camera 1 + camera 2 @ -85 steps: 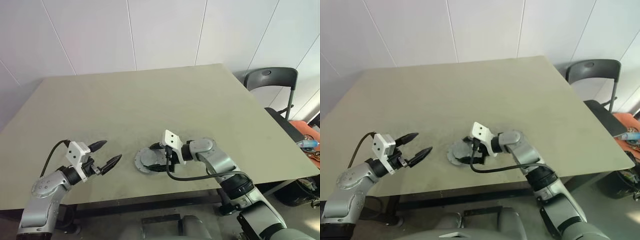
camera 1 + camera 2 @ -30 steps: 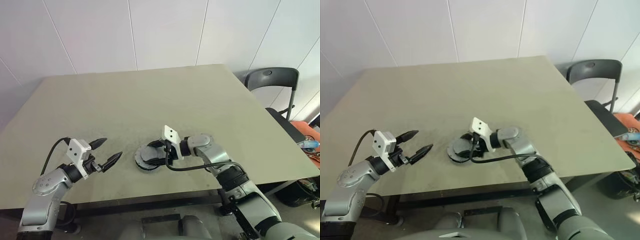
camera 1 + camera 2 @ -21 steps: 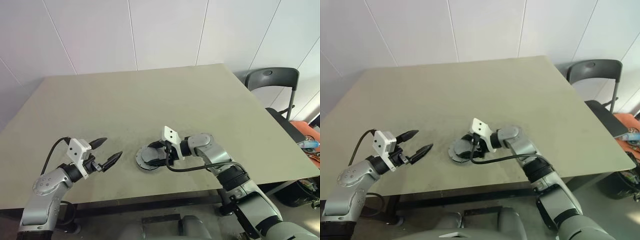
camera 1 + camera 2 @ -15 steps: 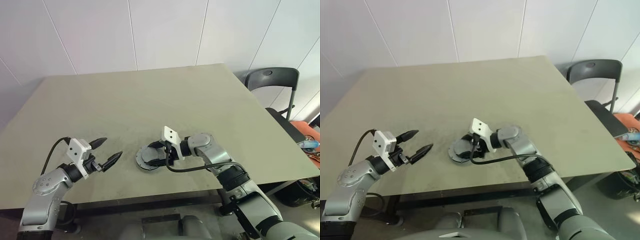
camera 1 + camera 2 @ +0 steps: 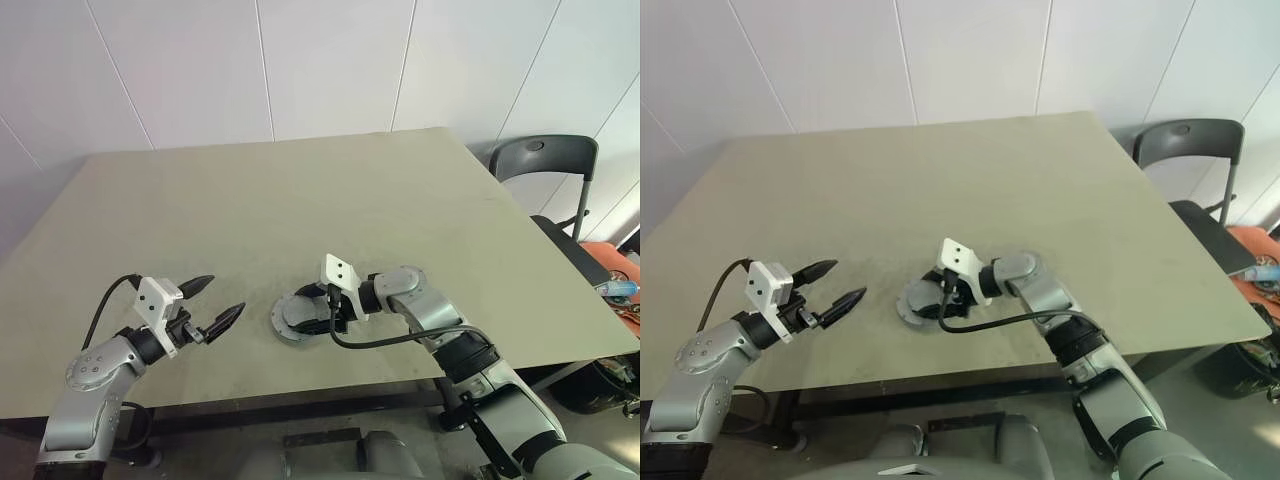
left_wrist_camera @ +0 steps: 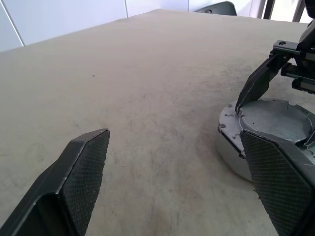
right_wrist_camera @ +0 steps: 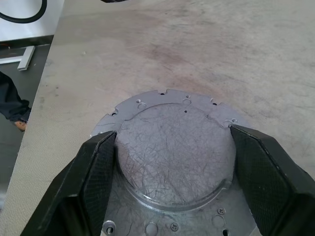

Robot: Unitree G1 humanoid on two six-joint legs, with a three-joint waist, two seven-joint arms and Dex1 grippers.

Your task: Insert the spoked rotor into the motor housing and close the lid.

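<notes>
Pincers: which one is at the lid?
The right pincer: its fingers straddle the grey lid on the motor housing. The left pincer hangs open, apart, over bare table.

The left tool [image 5: 215,306] is hovering above the table's [image 5: 300,200] near left part, its two black fingers spread wide with nothing between them. The right arm is bending inward across the front, and the right tool [image 7: 172,162] is straddling the lid [image 7: 174,147], one finger against each side of its raised centre.
</notes>
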